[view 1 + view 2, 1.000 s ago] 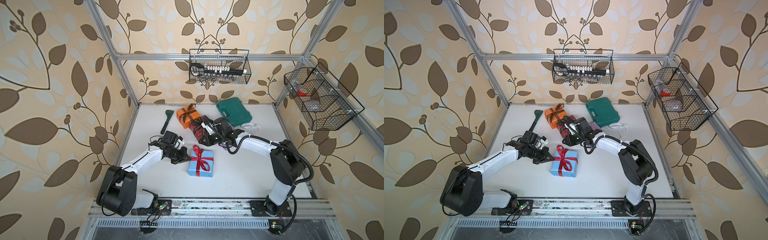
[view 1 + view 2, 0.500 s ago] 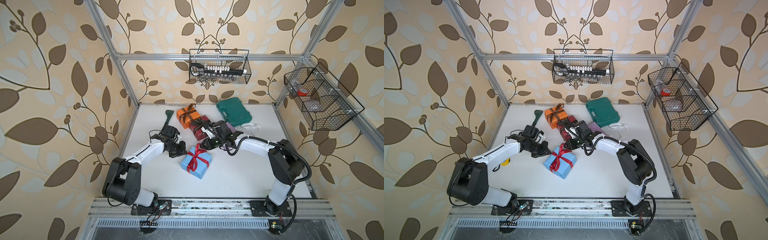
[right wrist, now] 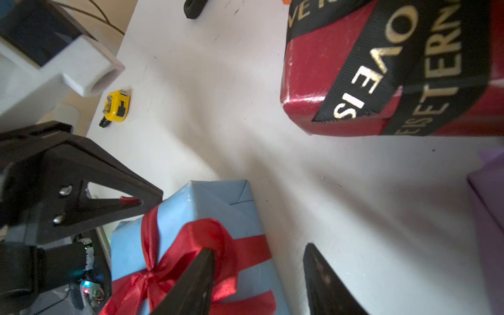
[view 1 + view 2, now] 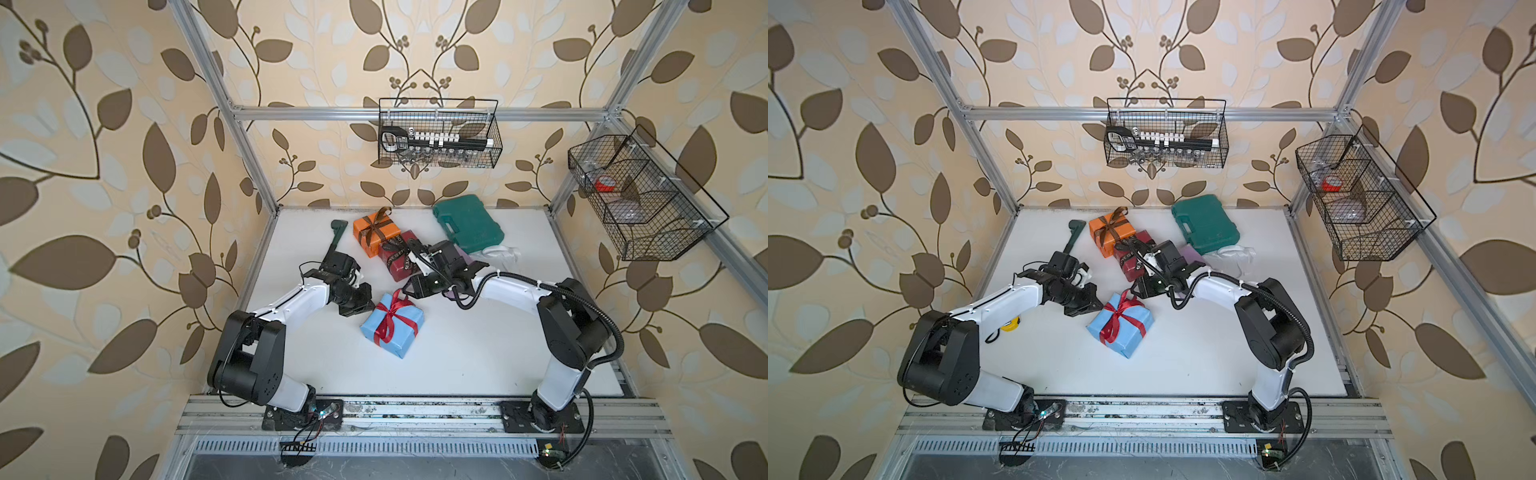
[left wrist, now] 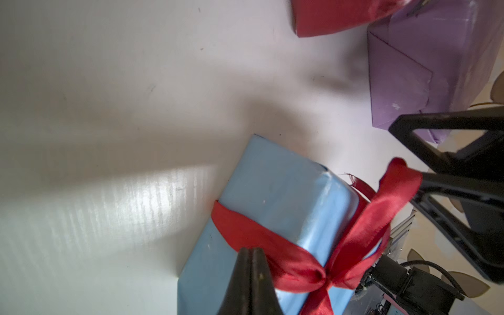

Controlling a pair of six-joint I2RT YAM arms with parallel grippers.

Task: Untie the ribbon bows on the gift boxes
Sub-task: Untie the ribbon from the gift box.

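Note:
The light blue gift box (image 4: 392, 328) (image 4: 1121, 324) lies askew mid-table, its red ribbon bow (image 4: 390, 309) (image 3: 207, 237) still tied. My left gripper (image 4: 369, 305) (image 5: 252, 252) is shut, tips against the red band at the box's edge; I cannot tell whether ribbon is pinched. My right gripper (image 4: 409, 291) (image 3: 259, 249) is open, one finger over the bow's loop, the other over bare table. Behind stand the orange box (image 4: 374, 232) with a brown bow and the dark red box (image 4: 397, 259) (image 3: 341, 68) with a black lettered ribbon. My right arm mostly hides the lilac box (image 4: 1192, 253) (image 5: 409, 68).
A green tool case (image 4: 467, 224) sits at the back, crumpled white ribbon (image 4: 500, 251) beside it. A dark green tool (image 4: 336, 237) lies back left. A yellow tape measure (image 4: 1010, 324) sits under my left arm. Wire baskets (image 4: 438, 133) (image 4: 640, 199) hang on the walls.
The blue box has turned askew and shifted slightly left as my left arm drew back. My right gripper came down to the bow and has opened its jaws.

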